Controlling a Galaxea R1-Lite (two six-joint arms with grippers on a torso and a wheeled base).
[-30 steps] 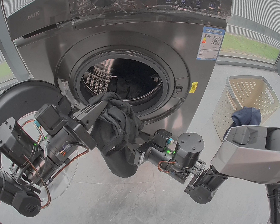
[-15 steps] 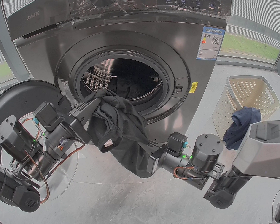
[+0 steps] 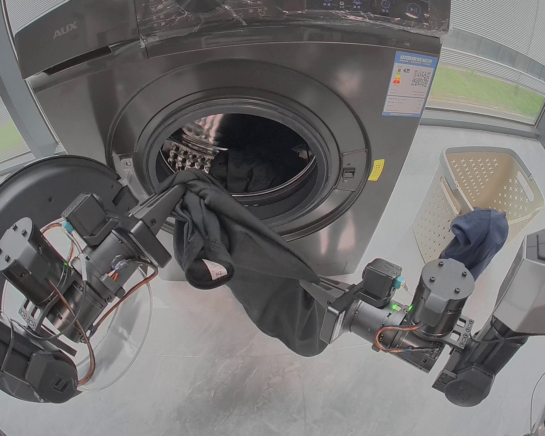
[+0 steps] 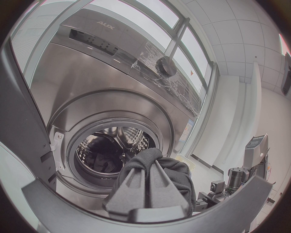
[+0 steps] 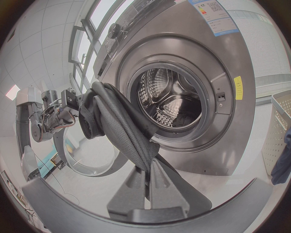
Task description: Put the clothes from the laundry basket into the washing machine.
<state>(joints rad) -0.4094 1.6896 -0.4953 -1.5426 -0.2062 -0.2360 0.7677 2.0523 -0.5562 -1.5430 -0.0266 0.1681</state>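
now black garment [image 3: 237,242] stretches between left gripper [image 3: 172,196] and right gripper [image 3: 313,283].

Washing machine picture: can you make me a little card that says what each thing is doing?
Washing machine: door open, dark clothes already inside
Black garment: stretched in the air in front of the machine
Left tool: shut on the garment's upper end
Right tool: shut on the garment's lower end
Basket: to the machine's right, blue cloth draped over its rim
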